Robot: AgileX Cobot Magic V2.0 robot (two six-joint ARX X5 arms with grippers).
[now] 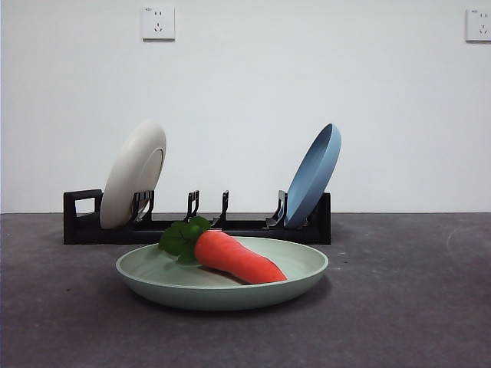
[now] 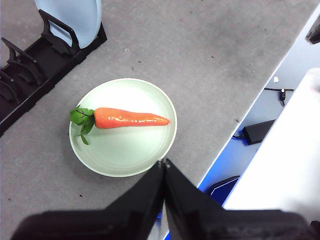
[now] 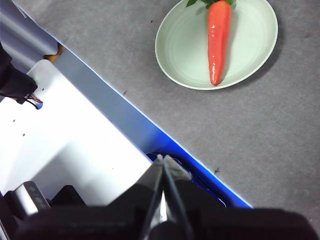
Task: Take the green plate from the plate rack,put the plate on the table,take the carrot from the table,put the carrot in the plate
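Now, going from left to right across the front view, the plate rack (image 1: 198,228) is standing along the back of the dark grey tabletop (image 1: 414,307), its square loop handle at the left end. Just beside that handle a cream-white plate (image 1: 133,175) is leaning upright in a slot. The middle prongs are standing bare. At the right end a blue plate (image 1: 313,175) is leaning in its slot, tilting to the right.

Nearer the camera, in front of the rack's middle, the green plate (image 1: 222,285) is lying flat on the tabletop, apart from the rack. The carrot (image 1: 236,257) is resting inside it, its green leaves pointing left toward the plate's rim and its orange tip pointing right, near the plate's front-right rim.

No arm is showing in the front view. From the wrist cameras, both pincers are hanging high above the scene. The left pincer (image 2: 164,162) is hovering above the plate's near rim, close to the tabletop's edge, its jaws pressed together with nothing between them. The right pincer (image 3: 162,159) is hovering over the tabletop's blue-lit edge, well apart from the plate, its jaws likewise closed on nothing. Both wrist views are showing the carrot lying within the plate.
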